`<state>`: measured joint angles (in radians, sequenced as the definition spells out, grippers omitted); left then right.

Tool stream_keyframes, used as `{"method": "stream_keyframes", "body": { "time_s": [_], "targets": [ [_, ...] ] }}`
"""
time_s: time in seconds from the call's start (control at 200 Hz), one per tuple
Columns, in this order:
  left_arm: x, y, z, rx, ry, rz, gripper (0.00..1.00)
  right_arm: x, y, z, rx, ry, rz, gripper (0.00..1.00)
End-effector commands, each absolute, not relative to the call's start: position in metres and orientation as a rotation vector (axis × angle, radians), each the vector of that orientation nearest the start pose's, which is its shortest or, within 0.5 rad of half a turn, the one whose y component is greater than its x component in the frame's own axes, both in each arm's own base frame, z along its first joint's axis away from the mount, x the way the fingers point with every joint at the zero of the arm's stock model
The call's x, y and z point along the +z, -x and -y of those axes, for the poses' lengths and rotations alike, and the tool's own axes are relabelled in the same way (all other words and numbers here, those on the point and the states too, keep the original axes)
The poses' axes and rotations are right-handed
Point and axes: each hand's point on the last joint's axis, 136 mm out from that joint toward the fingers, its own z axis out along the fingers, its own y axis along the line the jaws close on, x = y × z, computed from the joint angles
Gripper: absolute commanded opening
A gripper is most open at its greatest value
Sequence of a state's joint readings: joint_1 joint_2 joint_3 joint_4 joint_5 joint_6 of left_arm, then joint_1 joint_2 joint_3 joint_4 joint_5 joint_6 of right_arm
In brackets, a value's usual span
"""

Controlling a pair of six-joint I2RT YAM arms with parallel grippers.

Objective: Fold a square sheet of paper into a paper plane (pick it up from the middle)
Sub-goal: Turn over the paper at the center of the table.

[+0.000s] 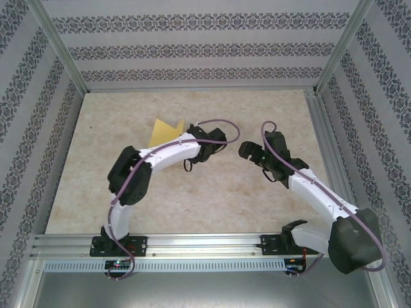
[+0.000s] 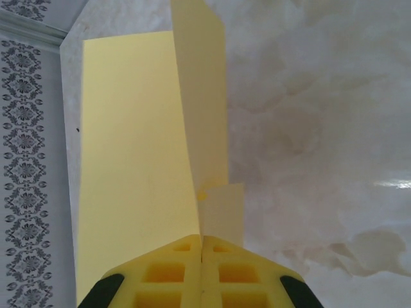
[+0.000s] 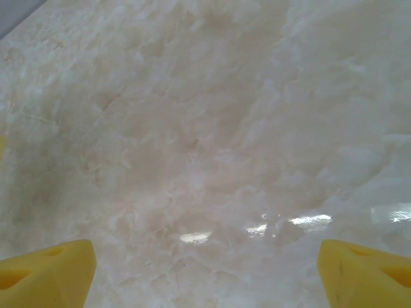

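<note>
Above the pale marbled surface (image 1: 212,199) hangs the square sheet of paper (image 1: 166,131), partly folded, toward eleven o'clock from its middle. In the top view the left arm crosses the sheet's near edge. The left claw (image 2: 201,239) is clamped shut on the paper at a crease. The right claw (image 3: 205,260) hangs wide open over bare surface, at about three o'clock from the sheet and well apart from it. The step looks like carrying the lifted sheet, so the pinch should hold firm while the left claw moves over the surface without dragging the sheet. The left wrist view adds a flap (image 2: 199,96) standing upright beside the flat part, which is not legible from above.
</note>
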<state>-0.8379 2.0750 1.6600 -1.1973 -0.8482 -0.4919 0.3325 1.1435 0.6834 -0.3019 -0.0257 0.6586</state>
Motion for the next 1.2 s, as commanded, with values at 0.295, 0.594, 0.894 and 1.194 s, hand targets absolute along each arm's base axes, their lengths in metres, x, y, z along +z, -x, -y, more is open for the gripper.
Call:
{"method": "stream_keyframes", "body": {
  "time_s": [0.295, 0.594, 0.894, 1.194],
  "targets": [
    [0.051, -0.347, 0.255, 0.853, -0.543, -2.500, 0.00, 0.121, -0.303, -0.077, 0.467, -0.537, -2.333, 0.90],
    [0.025, -0.336, 0.282, 0.664, -0.583, -2.589, 0.09, 0.115, -0.303, -0.075, 0.476, -0.569, -2.346, 0.90],
    [0.021, -0.330, 0.295, 0.540, -0.601, -2.649, 0.21, 0.115, -0.303, -0.075, 0.486, -0.578, -2.351, 0.90],
    [0.113, -0.311, 0.344, -0.104, -0.532, -2.650, 0.46, 0.115, -0.306, -0.101, 0.643, -0.490, -2.393, 0.89]
  ]
}}
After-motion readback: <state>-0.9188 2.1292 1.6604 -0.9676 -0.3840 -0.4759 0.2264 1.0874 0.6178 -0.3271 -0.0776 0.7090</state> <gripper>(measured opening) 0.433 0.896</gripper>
